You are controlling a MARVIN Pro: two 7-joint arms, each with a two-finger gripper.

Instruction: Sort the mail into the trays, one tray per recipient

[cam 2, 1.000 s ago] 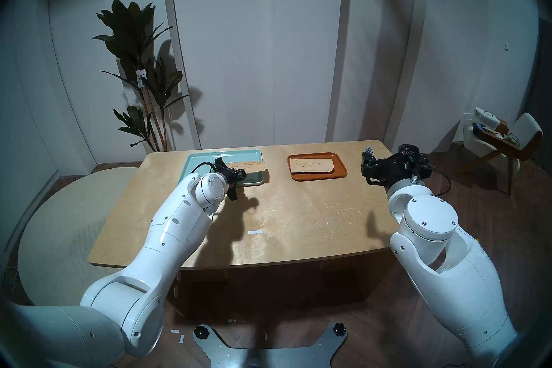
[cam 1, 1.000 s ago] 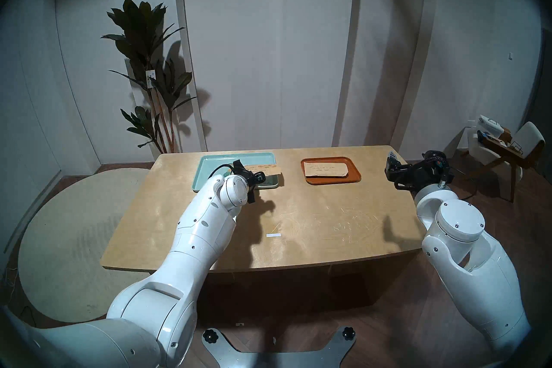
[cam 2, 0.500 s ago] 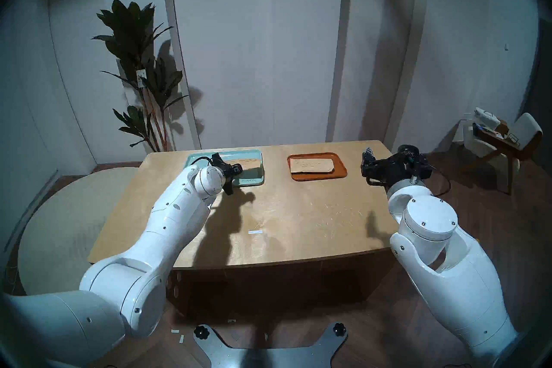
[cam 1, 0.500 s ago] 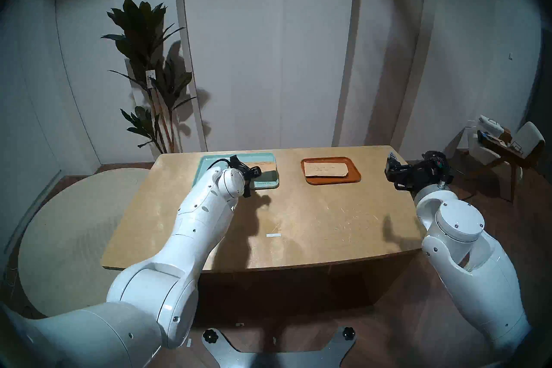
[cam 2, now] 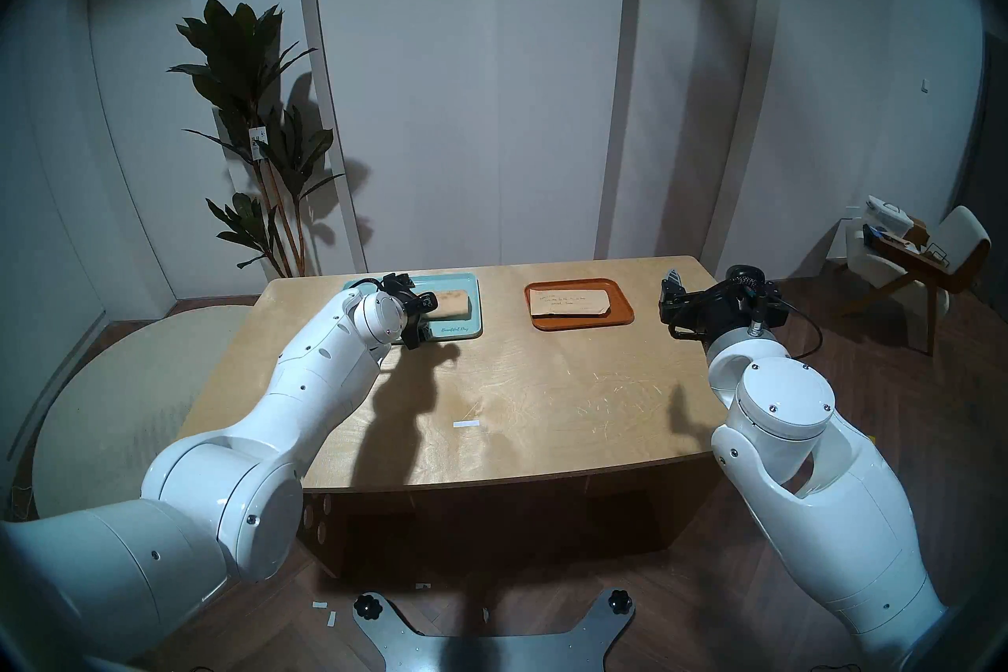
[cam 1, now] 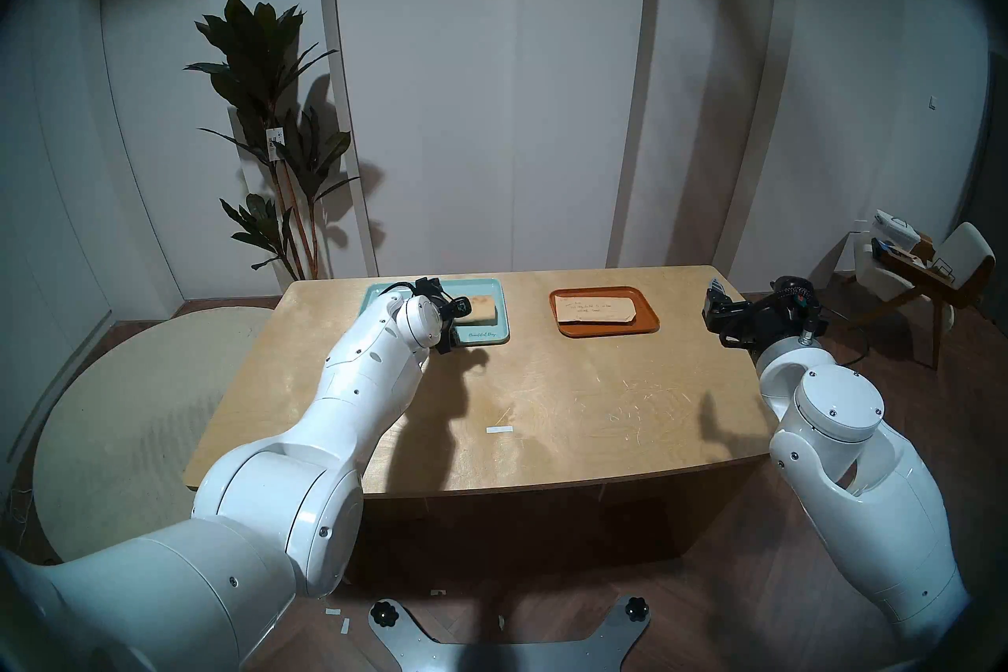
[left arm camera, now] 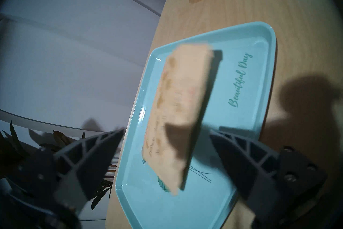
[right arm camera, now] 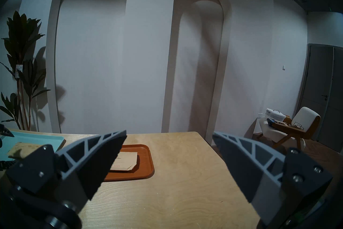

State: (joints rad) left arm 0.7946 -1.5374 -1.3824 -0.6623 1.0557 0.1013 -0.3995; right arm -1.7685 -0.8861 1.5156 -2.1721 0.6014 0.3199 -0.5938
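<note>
Head stereo left: I see the left gripper (cam 1: 461, 308) over the teal tray (cam 1: 382, 297) at the far left of the table (cam 1: 545, 409). A second ago the blotched envelope (cam 1: 483, 308) overhung the tray's right rim; it now sits inside the rim. The plain envelope (cam 1: 594, 311) lies in the orange tray (cam 1: 649, 322), unchanged. The white paper strip (cam 1: 500, 430) stays on the bare table.

Head stereo right: I confirm the same layout. The blotched envelope (cam 2: 455, 303) is within the teal tray (cam 2: 472, 327). The right gripper (cam 2: 671, 297) hangs off the table's right edge, well apart from both trays.

Left wrist: the left gripper (left arm camera: 167, 141) has its two fingers spread wide, with nothing between them. The blotched envelope (left arm camera: 181, 111) is blurred and throws a hard shadow on the teal tray (left arm camera: 259, 46). I judge it released and dropping or just landing; I cannot tell whether it lies flat yet.

Right wrist: the right gripper (right arm camera: 168, 139) has its fingers apart and empty. The plain envelope (right arm camera: 126, 162) rests in the orange tray (right arm camera: 146, 167).

I judge both envelopes delivered, one per tray. The remaining action is to retract the left arm clear.
</note>
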